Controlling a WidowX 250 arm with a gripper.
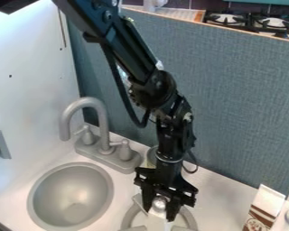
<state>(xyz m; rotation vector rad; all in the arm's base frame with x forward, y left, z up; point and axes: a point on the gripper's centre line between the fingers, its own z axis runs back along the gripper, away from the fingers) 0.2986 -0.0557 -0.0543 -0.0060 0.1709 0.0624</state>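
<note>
Pincer point(160, 214), whether clenched or released cannot be told, at a pale piece point(158, 223) over a grey ring point(128, 219), four o'clock from the basin point(72, 194); best squared, centred and evenly pressed.

Bench point(222, 203) lies open between the end effector point(161, 207) and the upright carton point(266, 210), which blocks passage farther that way. On the end effector's opposite side, the tall faucet point(101, 128) obstructs room beside the open basin point(73, 196); behind it, the panel point(237, 103) bars passage.
</note>
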